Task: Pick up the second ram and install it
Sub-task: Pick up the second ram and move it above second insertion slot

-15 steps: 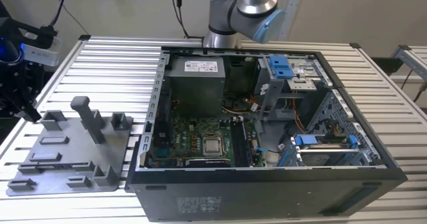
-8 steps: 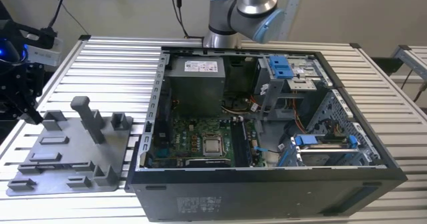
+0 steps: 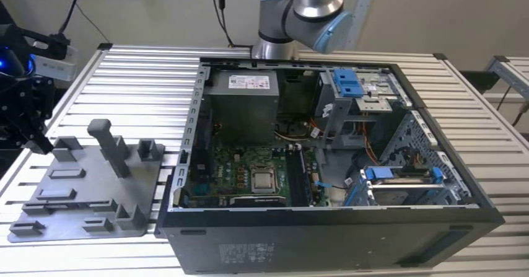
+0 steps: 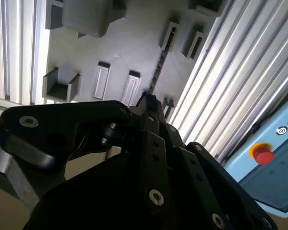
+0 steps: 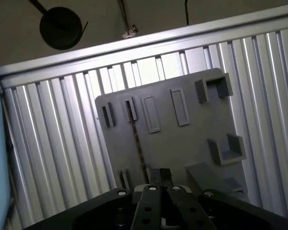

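Ram stick [image 5: 138, 143] sits on edge in the grey tray [image 5: 182, 143] slots on the bench [image 5: 53, 143], tool [image 5: 160, 175] well above it — it's not pinching it — looks light, stiff, fragile, so I'd grab the flat faces, gently.

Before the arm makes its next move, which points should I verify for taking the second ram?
1. The second ram stands on edge in the grey tray: ok.
2. The pincer is above the tray, well clear of the ram: ok.
3. Ram held by the pincer: no.
4. The computer case is open: ok.
5. Free memory slot on the motherboard: cannot tell.
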Tool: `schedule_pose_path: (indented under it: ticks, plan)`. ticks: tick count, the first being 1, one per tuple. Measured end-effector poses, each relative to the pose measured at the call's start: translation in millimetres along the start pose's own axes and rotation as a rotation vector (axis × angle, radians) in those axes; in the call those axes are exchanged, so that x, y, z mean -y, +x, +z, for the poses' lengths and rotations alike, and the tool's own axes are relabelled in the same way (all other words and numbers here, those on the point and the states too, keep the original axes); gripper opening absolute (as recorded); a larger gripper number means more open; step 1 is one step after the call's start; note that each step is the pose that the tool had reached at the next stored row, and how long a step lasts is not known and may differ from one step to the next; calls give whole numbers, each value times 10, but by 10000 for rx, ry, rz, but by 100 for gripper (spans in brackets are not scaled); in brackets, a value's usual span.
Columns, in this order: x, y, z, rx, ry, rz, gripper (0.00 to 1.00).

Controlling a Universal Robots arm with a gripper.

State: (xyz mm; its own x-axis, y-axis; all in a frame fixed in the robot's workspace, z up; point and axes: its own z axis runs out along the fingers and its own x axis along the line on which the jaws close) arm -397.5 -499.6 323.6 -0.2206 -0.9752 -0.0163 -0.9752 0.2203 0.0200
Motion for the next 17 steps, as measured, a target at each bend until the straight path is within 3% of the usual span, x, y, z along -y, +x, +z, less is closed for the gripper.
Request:
schedule_pose_path:
  ticks: [1,3,6,7,10,14,17]
  plan:
    - [0,0,0,-1,0,-29,18]
    - [0,0,0,-3,-2,-88,30]
    - [0,0,0,-5,-3,-174,36]
    - [0,0,0,-5,-3,-204,42]
    - [0,-3,12,-27,3,-238,42]
    - [-9,-6,77,-25,38,-477,42]
    - [-23,-4,116,-12,132,-652,42]
